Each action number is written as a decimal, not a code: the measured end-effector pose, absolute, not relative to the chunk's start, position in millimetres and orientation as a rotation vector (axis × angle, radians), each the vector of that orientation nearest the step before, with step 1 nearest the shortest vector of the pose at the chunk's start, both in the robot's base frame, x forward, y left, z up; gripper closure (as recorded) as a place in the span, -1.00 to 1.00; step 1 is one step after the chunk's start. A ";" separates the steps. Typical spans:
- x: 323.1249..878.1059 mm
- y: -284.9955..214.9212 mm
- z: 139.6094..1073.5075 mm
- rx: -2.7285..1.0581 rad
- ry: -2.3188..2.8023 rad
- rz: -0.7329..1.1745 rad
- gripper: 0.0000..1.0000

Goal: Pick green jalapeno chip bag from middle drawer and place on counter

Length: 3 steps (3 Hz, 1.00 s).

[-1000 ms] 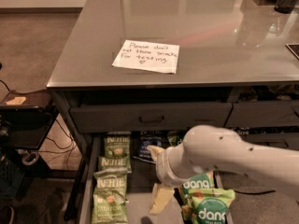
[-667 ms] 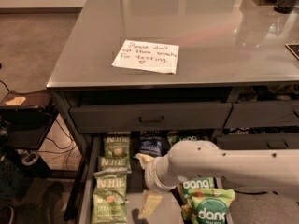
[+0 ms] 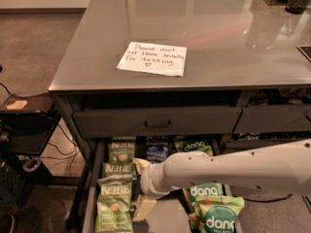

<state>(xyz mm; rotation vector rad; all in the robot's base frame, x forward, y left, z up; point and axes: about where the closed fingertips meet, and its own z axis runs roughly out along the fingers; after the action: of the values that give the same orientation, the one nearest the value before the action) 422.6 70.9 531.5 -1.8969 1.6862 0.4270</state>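
Observation:
The middle drawer (image 3: 91, 188) is pulled open under the counter (image 3: 204, 23). A column of several olive-green KETTLE jalapeno chip bags lies along its left side, one at the back (image 3: 121, 152), one in the middle (image 3: 115, 191) and one in front (image 3: 112, 218). My gripper (image 3: 139, 187) hangs on the white arm reaching in from the right, low over the drawer, just right of the middle KETTLE bags. Its pale fingers (image 3: 141, 165) are spread apart and hold nothing.
Brighter green dang bags (image 3: 216, 218) fill the drawer's right side, another (image 3: 194, 146) at the back beside a dark blue bag (image 3: 156, 149). A shut drawer with a small black handle (image 3: 158, 124) is above. A white handwritten note (image 3: 152, 58) lies on the counter.
The arm has moved down and a little left over the drawer, carrying the gripper lower beside the KETTLE bag column.

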 end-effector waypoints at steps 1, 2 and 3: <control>423.0 72.6 528.5 -1.891 1.685 0.432 -1.00; 425.9 80.9 515.3 -1.862 1.680 0.453 -1.00; 438.5 100.4 498.9 -1.803 1.664 0.497 -1.00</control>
<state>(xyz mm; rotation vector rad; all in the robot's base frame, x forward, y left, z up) 438.5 100.4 498.9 -1.8026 1.6635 0.4971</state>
